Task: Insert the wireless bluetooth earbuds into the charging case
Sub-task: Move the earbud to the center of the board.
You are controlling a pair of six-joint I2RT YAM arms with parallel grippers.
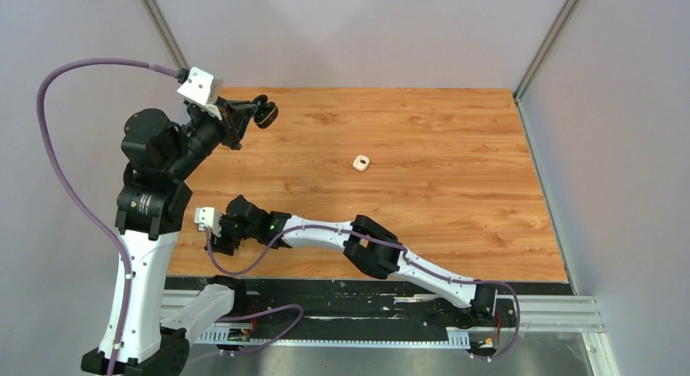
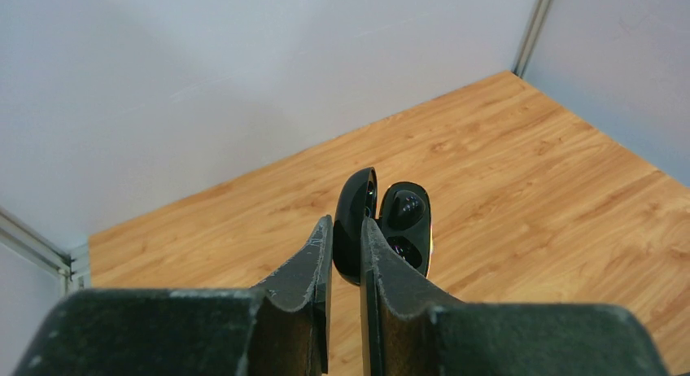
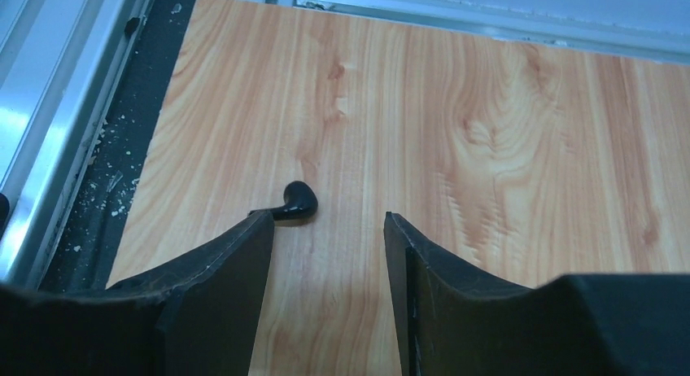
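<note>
**Open case held up for loading.**
The left gripper clamps the black case aloft with its cavities exposed. The right gripper, released, hangs low over a black earbud on the surface, well apart from the case.

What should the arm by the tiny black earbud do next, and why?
Probably slide the right gripper forward until the black earbud sits between its open fingers. Now the earbud lies on the table beside one fingertip, just ahead of the gap, so closing would likely miss it.
</note>
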